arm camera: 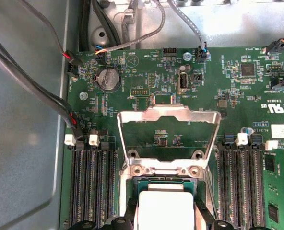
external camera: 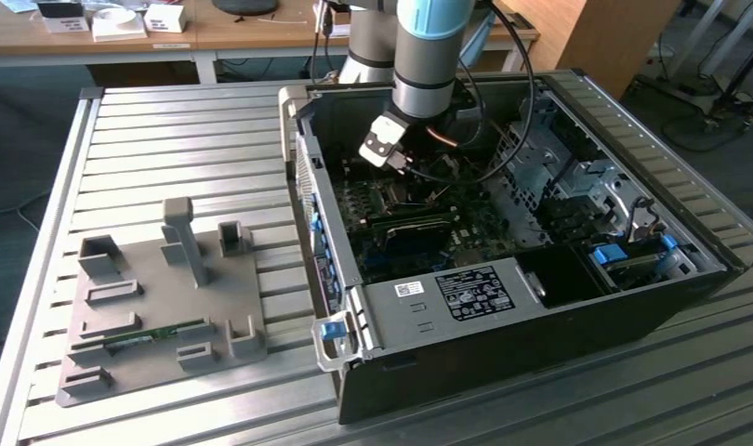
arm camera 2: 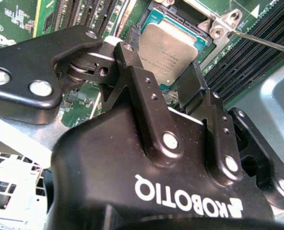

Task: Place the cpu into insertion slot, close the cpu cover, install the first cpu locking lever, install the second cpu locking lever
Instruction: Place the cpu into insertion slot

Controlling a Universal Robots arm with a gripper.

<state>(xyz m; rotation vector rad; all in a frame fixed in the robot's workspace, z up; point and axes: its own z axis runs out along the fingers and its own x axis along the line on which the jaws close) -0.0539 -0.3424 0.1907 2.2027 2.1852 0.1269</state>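
Note:
The cpu, a small square chip with a silver-grey top, lies over the insertion slot on the green motherboard. My gripper reaches down into the computer case, and its black fingers sit against two opposite edges of the cpu, shut on it. In the first wrist view the cpu shows pale between the two fingertips. The cpu cover, a silvery frame with a square opening, stands swung open behind the slot. A thin metal locking lever sticks out beside the socket.
Black memory slots flank the socket on both sides. Cable bundles run along the case wall. A grey fixture plate with upright holders lies on the slatted table at the exterior view's left.

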